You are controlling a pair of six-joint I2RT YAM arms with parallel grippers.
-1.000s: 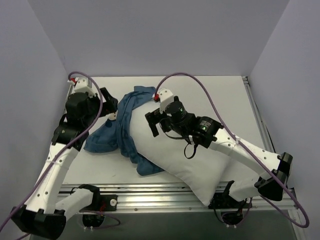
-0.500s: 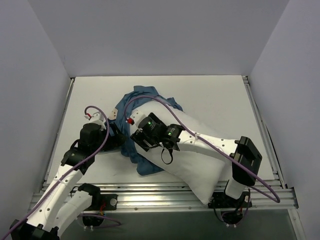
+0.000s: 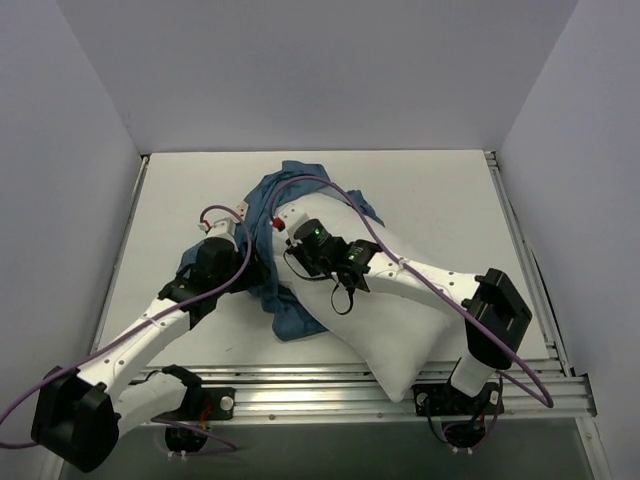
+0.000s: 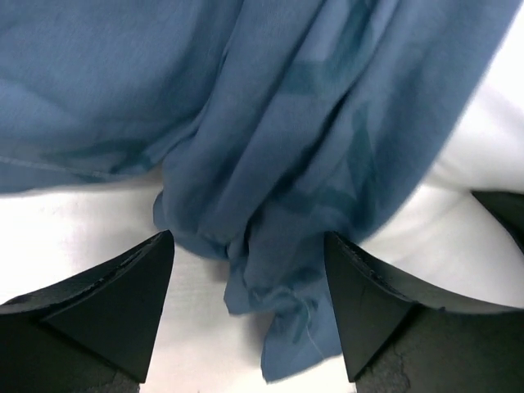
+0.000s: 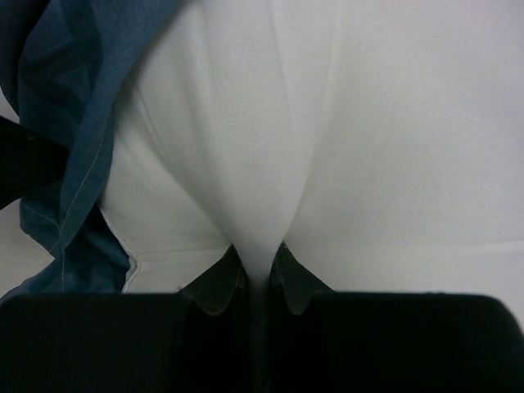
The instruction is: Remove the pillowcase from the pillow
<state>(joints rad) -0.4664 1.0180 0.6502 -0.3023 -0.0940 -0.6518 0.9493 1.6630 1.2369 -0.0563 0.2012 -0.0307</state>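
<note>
The white pillow (image 3: 400,320) lies slanted across the table, its far left end still wrapped in the bunched dark blue pillowcase (image 3: 265,205). My right gripper (image 3: 292,250) sits on that end and is shut on a pinched fold of the pillow (image 5: 270,164). In the right wrist view its fingertips (image 5: 214,282) squeeze the white fabric, and the pillowcase (image 5: 65,123) hangs at the left. My left gripper (image 3: 255,272) is at the pillow's left side and open. In the left wrist view a hanging twist of pillowcase (image 4: 278,246) dangles between its wide-apart fingers (image 4: 123,311), untouched.
A blue flap of the case (image 3: 297,322) lies on the white table (image 3: 440,190) beside the pillow's near side. A metal rail (image 3: 300,385) runs along the near edge. Purple cables (image 3: 330,185) arc over the pillow. Grey walls close in on three sides.
The right gripper came down on the pillow's covered end and shut on a fold of pillow. The left arm swung in from the far left to the hanging pillowcase.
</note>
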